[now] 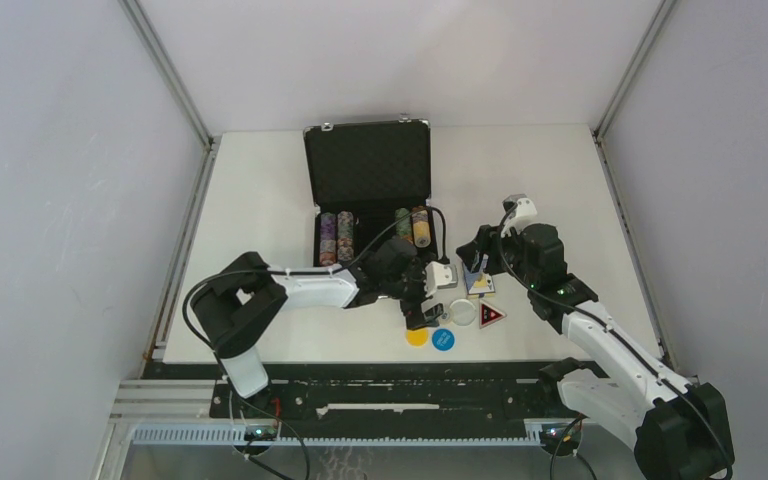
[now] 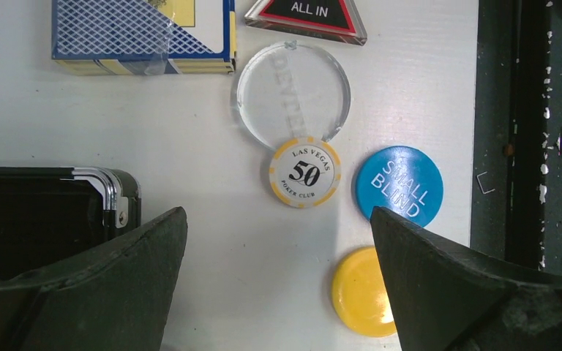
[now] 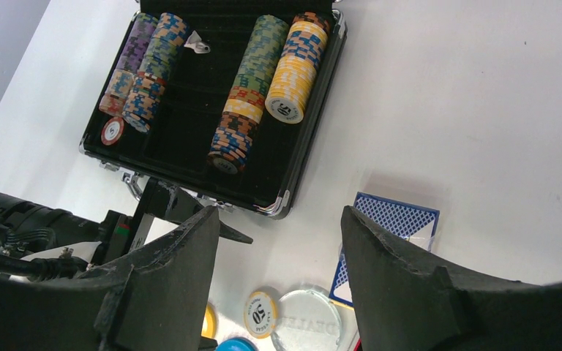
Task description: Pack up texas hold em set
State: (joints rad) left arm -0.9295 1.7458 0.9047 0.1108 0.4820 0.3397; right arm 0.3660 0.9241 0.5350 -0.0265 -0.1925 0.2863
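Hovering wide open and empty, the left gripper [image 2: 276, 213] has a loose 50 chip [image 2: 305, 172] just ahead at twelve o'clock, flat on the table [image 2: 256, 300] against the clear dealer button [image 2: 293, 91]. I'd judge this arm the nearer. The right gripper [image 3: 279, 210], fingers parted and empty, hangs over the card deck [image 3: 391, 219]. In the overhead view the open briefcase [image 1: 368, 165] lies at eleven o'clock from the chip.

L gripper [image 2: 278, 219] jaws wide, pointing down; R gripper [image 3: 279, 213] open, prob empty, tilted fwd
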